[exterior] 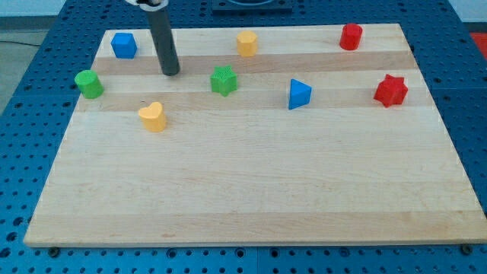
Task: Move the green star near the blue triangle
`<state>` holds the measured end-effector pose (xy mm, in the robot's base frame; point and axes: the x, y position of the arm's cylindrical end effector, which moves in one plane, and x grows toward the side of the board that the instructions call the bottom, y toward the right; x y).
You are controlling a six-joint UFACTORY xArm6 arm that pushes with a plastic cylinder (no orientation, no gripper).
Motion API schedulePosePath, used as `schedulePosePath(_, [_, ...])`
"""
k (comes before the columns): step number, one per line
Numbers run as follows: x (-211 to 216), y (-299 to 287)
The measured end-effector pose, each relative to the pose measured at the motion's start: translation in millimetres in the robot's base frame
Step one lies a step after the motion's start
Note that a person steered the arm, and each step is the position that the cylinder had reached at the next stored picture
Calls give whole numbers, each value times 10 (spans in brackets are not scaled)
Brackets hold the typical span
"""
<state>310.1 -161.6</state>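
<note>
The green star lies on the wooden board in the upper middle. The blue triangle lies to its right, about a hand's width away. My tip is the lower end of the dark rod, to the left of the green star with a gap between them, not touching any block.
A blue cube is at the top left, a green cylinder at the left edge, a yellow heart below my tip. A yellow block lies top middle, a red cylinder top right, a red star at the right.
</note>
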Motion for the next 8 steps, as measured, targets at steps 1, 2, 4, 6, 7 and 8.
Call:
schedulePosePath(1, [-80, -633])
schedulePosePath(2, [-4, -1434])
schedulePosePath(4, [707, -983])
schedulePosePath(6, [456, -980])
schedulePosePath(7, [463, -836])
schedulePosePath(8, [448, -91])
